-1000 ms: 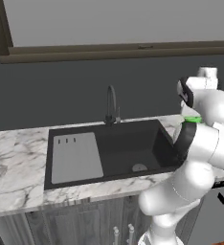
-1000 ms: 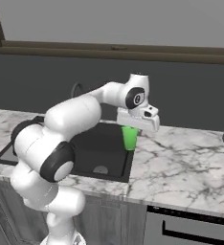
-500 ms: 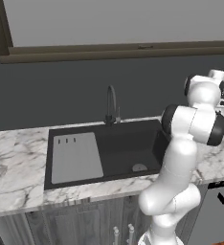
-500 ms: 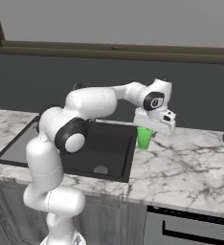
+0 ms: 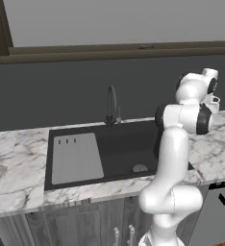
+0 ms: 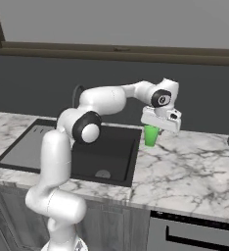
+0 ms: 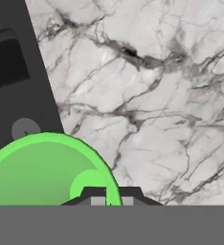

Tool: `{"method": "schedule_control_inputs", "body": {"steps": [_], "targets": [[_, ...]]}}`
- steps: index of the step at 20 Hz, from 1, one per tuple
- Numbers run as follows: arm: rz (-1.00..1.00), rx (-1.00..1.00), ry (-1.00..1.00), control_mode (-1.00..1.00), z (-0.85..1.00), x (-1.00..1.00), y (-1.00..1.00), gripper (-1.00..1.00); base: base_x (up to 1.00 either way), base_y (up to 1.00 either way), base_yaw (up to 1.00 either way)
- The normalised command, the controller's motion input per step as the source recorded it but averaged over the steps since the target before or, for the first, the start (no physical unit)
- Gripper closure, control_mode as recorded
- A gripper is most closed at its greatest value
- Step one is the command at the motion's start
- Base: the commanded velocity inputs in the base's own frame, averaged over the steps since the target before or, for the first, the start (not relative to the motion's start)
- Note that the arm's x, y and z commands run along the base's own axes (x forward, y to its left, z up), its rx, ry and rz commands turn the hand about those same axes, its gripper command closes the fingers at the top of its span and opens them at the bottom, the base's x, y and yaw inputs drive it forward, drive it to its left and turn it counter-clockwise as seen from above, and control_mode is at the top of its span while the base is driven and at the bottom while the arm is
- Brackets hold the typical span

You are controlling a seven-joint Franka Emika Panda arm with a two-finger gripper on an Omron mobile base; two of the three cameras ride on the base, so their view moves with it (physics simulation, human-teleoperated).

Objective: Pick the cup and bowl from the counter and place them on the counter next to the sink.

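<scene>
Your end effector (image 6: 154,128) is clamped on the cup (image 6: 151,135), which hangs upright over the counter (image 6: 190,169) just right of the sink (image 6: 106,153), its base at or barely above the marble; you cannot tell which. From the hand view, you look down into the cup's (image 7: 47,172) open mouth, with the sink's (image 7: 13,81) dark edge and round drain (image 7: 26,128) to its left and veined counter (image 7: 152,95) everywhere else. Behind the basin stands the curved faucet (image 5: 112,104), and the grey drainboard (image 5: 78,157) lies at its far left. A dark oven front (image 6: 194,235) sits under the counter to the right. Nothing blocks the marble around the cup. Compared with half a second ago, the cup has shifted a little farther right, away from the basin rim, and the arm is stretched out further.
</scene>
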Motion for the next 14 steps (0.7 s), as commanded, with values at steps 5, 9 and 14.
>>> {"method": "schedule_control_inputs", "body": {"steps": [5,9,14], "targets": [[0.09,0.05,-0.19,-1.0,-0.61,0.0,-0.02,1.0,0.0,0.0,0.0],[0.06,0.0,-0.21,-1.0,-0.31,0.0,0.0,1.0,0.0,0.0,0.0],[0.01,0.0,-0.16,-1.0,-0.03,0.07,0.0,1.0,0.0,0.0,0.0]]}}
